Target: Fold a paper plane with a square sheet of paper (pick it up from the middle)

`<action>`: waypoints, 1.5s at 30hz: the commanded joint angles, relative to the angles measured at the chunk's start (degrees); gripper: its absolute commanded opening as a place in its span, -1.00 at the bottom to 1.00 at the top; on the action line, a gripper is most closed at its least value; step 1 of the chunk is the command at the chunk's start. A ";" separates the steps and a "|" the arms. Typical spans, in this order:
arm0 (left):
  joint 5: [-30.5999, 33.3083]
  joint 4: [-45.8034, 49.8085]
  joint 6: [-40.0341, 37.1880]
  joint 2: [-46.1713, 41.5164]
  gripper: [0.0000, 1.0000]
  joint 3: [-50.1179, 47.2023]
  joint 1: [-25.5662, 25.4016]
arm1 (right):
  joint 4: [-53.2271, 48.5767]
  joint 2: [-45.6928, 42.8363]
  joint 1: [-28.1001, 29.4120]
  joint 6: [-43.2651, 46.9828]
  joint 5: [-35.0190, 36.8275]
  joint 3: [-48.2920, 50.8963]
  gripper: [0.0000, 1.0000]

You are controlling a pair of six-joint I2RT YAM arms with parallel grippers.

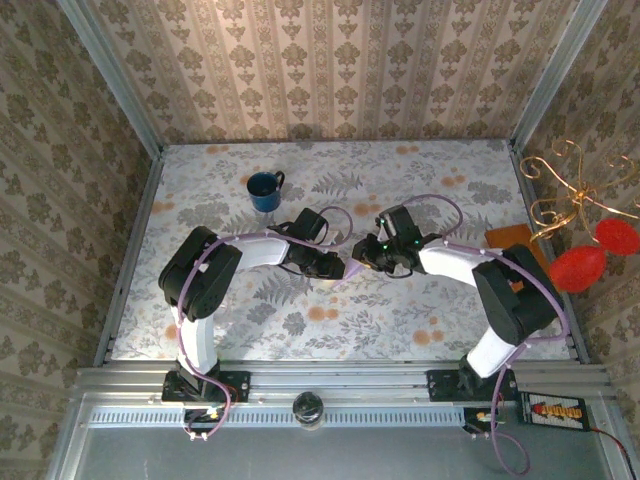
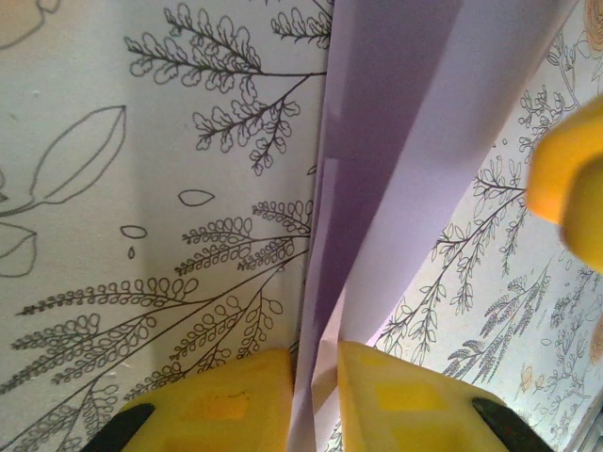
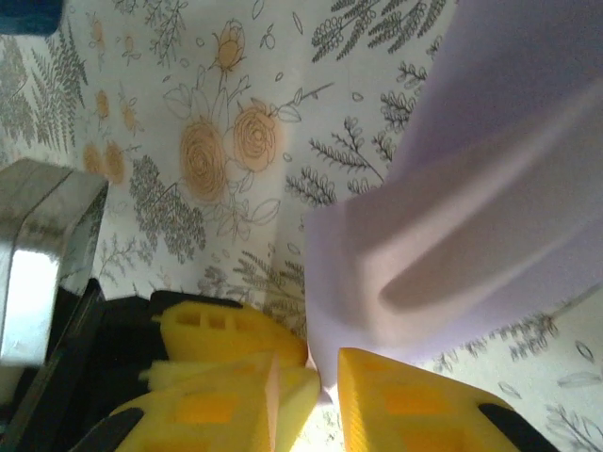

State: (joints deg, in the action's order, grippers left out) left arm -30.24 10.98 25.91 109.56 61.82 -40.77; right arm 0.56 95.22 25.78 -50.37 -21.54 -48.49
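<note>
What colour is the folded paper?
Pale lilac. The paper shows best in the left wrist view.

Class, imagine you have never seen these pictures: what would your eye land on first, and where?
The creased lilac paper stands out, at mid-table between the yellow fingers of the left gripper and the right gripper. Next come the blue mug on the table's far side and the red ornaments on gold wire beyond its right edge.

walls (image 1: 340,70): damask wallpaper | table (image 1: 400,320): floral cover | posts (image 1: 110,75): metal
</note>
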 commanded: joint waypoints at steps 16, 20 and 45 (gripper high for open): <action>1.94 1.59 -0.24 3.81 -0.60 -1.16 -0.54 | -1.98 5.66 -0.99 1.42 3.26 -3.49 -0.55; 1.77 1.61 -0.18 3.91 -0.59 -1.18 -0.62 | -2.02 6.44 -1.08 1.75 3.17 -3.96 -0.55; 2.04 2.07 -0.31 4.35 -0.63 -1.18 -0.64 | -3.76 9.75 -1.43 3.92 1.22 -5.31 -0.56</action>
State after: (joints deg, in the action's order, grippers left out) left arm -30.22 11.18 25.89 109.78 61.93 -40.71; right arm -0.56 103.63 24.80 -47.70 -20.21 -52.69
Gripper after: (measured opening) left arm 0.187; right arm 0.220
